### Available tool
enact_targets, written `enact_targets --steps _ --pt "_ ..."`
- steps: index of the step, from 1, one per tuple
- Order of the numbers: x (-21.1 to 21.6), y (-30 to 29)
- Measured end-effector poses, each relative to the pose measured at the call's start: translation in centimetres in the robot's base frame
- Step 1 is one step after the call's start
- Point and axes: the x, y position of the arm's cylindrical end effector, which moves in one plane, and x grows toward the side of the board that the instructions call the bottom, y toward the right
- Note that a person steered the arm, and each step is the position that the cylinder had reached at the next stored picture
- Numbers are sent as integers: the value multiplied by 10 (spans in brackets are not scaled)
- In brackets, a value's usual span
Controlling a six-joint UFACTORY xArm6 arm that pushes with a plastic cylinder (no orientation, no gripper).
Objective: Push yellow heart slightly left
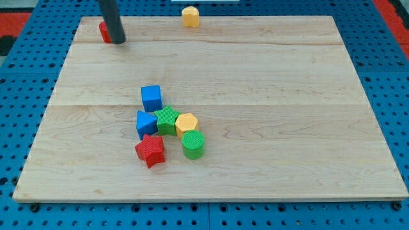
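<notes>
A yellow block that looks like the heart sits at the board's top edge, a little left of centre. My tip rests on the board at the top left, well to the left of that yellow block. A red block sits right beside my tip on its left, partly hidden by the rod. I cannot tell if they touch.
A cluster lies left of the board's centre: a blue cube, a blue triangular block, a green ridged block, a yellow hexagon, a green cylinder and a red star. The wooden board lies on a blue pegboard.
</notes>
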Motion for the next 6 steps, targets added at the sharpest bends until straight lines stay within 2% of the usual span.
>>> enact_targets --steps 1,2,3,4,5,6 --pt "-25 122" --pt "-73 201" --pt "-75 187" --pt "-77 118" --pt "-62 96" --pt "-10 67"
